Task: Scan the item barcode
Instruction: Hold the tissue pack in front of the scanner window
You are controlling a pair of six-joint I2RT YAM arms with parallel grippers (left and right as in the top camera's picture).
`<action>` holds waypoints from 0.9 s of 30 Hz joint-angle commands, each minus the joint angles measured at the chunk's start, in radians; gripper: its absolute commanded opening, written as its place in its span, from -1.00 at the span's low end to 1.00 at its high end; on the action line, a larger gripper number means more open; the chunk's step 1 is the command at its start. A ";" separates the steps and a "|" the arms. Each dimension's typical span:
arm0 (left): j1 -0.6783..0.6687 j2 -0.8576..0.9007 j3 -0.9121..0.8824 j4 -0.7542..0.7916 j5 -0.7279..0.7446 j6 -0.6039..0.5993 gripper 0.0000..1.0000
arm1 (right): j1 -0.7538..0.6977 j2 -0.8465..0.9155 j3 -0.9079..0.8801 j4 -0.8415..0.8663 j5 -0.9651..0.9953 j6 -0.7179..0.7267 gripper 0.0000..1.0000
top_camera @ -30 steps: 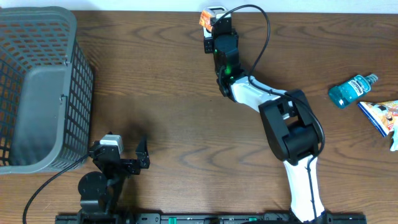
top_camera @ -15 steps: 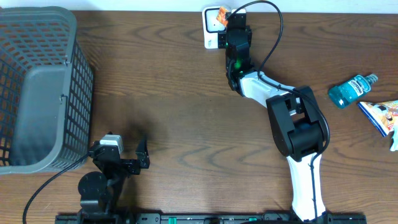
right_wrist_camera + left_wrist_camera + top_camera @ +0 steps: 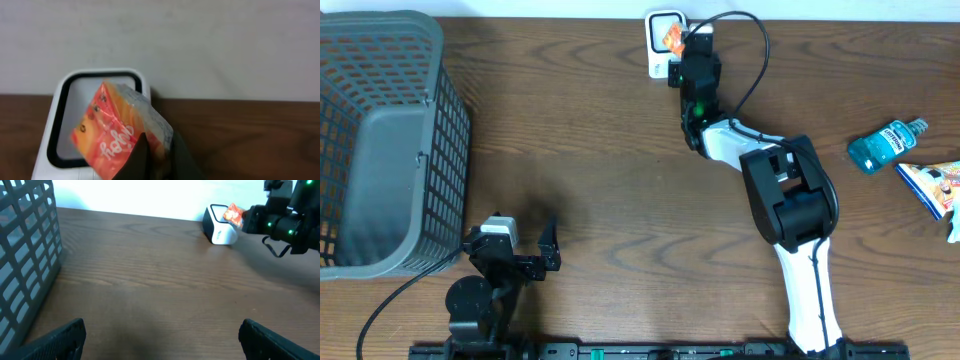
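On the wood-grain desk (image 3: 570,150), against a pale wall (image 3: 200,40), the right jaws pinched an orange packet (image 3: 115,135) in front of the white scanner (image 3: 42,145) at the far edge; the left jaws stood wide apart.

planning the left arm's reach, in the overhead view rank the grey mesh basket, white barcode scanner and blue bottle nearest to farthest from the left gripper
From the left gripper:
1. Grey plastic mesh basket, close by on its left, at the table's left end.
2. White barcode scanner, at the table's far edge, near the middle.
3. Blue plastic bottle, lying far over on the right side.
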 commanded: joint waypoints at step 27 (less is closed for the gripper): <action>-0.003 -0.004 0.012 0.001 0.005 0.006 0.96 | 0.048 0.037 0.096 0.134 -0.019 -0.197 -0.97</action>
